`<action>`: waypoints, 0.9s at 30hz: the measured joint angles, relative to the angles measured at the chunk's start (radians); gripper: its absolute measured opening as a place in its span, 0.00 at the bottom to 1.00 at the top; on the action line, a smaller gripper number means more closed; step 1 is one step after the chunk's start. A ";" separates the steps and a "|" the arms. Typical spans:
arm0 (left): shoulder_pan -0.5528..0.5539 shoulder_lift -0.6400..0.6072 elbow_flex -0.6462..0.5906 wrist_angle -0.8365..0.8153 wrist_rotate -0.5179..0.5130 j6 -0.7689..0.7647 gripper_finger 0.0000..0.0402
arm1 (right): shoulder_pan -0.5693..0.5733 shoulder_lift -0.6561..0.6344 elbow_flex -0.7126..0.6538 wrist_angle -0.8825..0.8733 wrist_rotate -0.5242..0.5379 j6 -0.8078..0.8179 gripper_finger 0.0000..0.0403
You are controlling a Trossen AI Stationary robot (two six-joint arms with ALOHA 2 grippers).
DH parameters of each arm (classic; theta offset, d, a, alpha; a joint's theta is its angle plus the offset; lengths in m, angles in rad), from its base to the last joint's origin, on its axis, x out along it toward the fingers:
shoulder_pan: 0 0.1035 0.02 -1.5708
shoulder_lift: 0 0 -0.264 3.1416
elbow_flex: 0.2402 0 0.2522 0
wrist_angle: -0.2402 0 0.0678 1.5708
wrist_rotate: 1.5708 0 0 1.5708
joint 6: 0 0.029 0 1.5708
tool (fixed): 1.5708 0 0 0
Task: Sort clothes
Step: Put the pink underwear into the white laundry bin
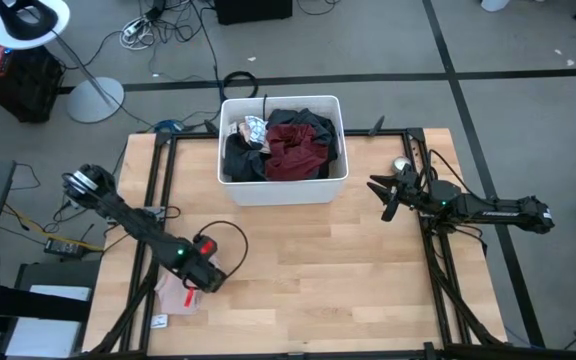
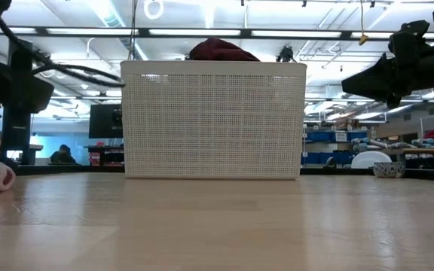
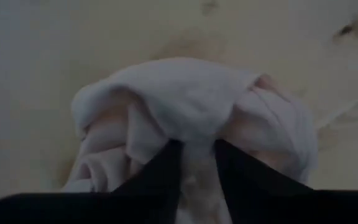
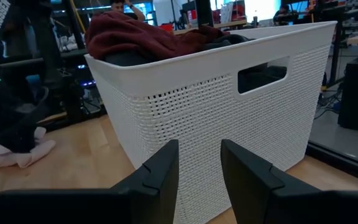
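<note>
Left gripper (image 3: 196,163) pinching pink garment (image 3: 191,99) at near-left table corner. Right gripper (image 4: 199,163) spread, empty, just right of bin (image 1: 283,188). Remaining clothes (image 1: 290,140) nearer right arm.

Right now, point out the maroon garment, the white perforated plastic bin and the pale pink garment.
maroon garment (image 1: 293,148): high view, middle of its folds.
white perforated plastic bin (image 2: 213,124): low view, front wall.
pale pink garment (image 3: 191,102): left wrist view, top fold.

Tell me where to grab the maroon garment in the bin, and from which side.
Grip the maroon garment at its bunched crest, which humps above the rim of the white bin. Come straight down from above: the bin's walls block every sideways approach. The right gripper, jaws open, is probably best placed, hovering beside the bin.
</note>
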 joint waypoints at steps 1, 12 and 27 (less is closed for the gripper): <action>0.000 -0.001 -0.005 0.023 0.004 -0.015 0.24 | 0.000 0.000 0.000 0.000 0.000 0.000 0.30; 0.000 0.000 0.143 0.030 -0.040 0.021 0.00 | 0.000 0.000 0.000 0.000 0.000 0.000 0.30; 0.011 -0.001 0.650 -0.552 -0.240 0.154 0.00 | 0.000 0.000 0.000 0.000 0.000 0.000 0.30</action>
